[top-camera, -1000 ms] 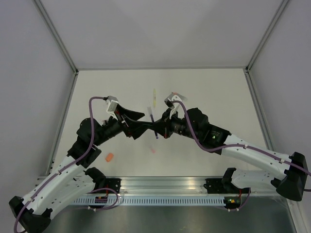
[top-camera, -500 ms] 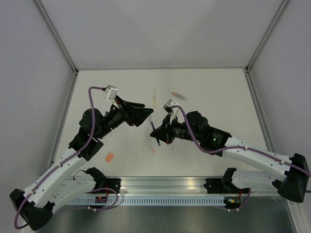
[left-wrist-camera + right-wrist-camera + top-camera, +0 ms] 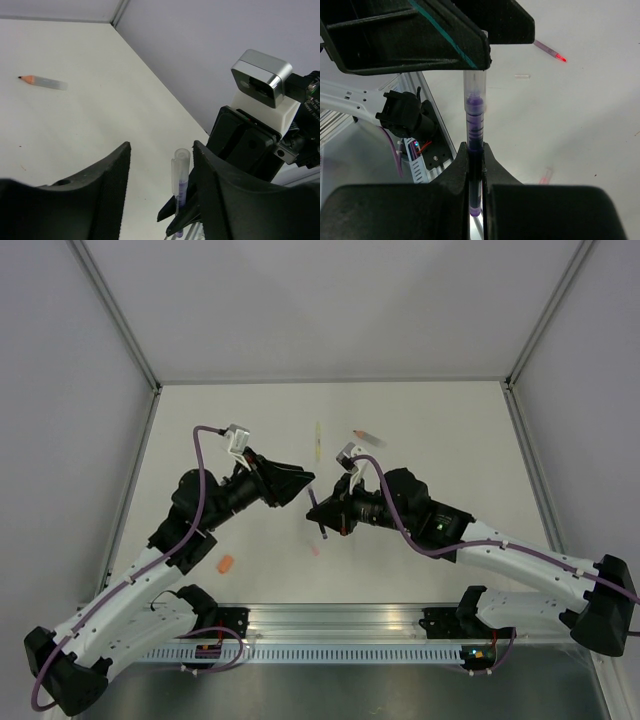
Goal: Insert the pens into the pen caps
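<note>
Now the right gripper [image 3: 474,150] clamps a purple pen [image 3: 474,122] wearing a clear cap [image 3: 474,85].

You see the dark purple pen [image 3: 474,130], clear-capped, held aloft; the yellow pen [image 3: 318,439], grey pen [image 3: 366,433] and orange cap [image 3: 225,564] lie flat, apart.

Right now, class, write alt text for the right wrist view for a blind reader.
The right tool grips an upright purple pen, its top reaching the left tool above. An orange-tipped pen lies on the white table beyond.
</note>
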Controlling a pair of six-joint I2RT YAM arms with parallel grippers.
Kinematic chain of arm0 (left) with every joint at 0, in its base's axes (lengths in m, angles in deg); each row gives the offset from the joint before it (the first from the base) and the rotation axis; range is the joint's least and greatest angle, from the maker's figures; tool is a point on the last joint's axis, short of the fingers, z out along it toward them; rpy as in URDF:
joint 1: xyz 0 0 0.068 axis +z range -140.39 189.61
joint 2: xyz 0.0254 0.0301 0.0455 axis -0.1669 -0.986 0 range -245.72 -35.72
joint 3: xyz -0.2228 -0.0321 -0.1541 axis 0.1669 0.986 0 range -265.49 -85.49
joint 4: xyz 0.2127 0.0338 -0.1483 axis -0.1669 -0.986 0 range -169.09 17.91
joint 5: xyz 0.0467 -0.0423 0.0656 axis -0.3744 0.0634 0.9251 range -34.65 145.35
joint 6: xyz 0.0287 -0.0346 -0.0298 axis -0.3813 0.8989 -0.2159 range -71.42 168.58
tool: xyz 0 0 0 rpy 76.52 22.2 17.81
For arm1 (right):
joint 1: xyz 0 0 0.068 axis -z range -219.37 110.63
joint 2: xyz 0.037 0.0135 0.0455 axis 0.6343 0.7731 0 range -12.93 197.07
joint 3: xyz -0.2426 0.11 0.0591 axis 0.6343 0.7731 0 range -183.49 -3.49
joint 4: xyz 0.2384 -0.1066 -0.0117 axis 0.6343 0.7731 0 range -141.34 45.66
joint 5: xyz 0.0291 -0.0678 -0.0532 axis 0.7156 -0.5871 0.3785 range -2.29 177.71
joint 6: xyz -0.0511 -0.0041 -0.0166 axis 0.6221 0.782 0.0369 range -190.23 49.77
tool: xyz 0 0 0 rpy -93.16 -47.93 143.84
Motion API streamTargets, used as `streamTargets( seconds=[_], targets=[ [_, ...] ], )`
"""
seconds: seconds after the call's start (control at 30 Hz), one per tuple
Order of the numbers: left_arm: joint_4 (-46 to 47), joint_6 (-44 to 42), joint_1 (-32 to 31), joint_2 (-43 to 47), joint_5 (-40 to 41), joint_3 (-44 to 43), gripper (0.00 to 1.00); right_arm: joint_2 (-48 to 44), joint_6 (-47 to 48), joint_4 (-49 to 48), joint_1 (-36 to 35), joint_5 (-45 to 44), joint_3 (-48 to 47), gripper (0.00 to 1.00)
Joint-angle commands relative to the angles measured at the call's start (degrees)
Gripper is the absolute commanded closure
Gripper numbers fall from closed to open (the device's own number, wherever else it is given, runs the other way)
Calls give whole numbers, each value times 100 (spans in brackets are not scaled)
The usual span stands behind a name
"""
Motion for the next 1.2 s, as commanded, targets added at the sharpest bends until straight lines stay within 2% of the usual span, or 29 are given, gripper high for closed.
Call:
streamTargets(
  seconds=[0.0,0.17,0.27,0.3,0.63,0.83,1.03,1.17],
  targets=[
    [345,199,-1,61,-250,108,49,81,-103,-312,-11,51,-84,100],
    [608,349,-1,26,-522,249,67,160,-95,-303,-20,78,-137,100],
    [915,489,-1,-1,-979,433,87,195,-86,-373,-11,8,-137,100],
    [943,533,-10,-10,-1128,512,97,195,-86,-382,-11,-36,-155,100],
    [1198,1061,-10,78,-1481,1066,98,257,107,-821,68,-617,-664,100],
    [1180,1149,-10,17,-1463,1242,98,468,494,-584,261,-880,-1288,100],
    [1733,1131,-19,-247,-1656,1567,98,819,678,-611,796,-547,-1789,100],
    [2400,1096,-27,-370,-1815,1901,98,1188,688,-645,1218,111,-2211,100]
  ],
)
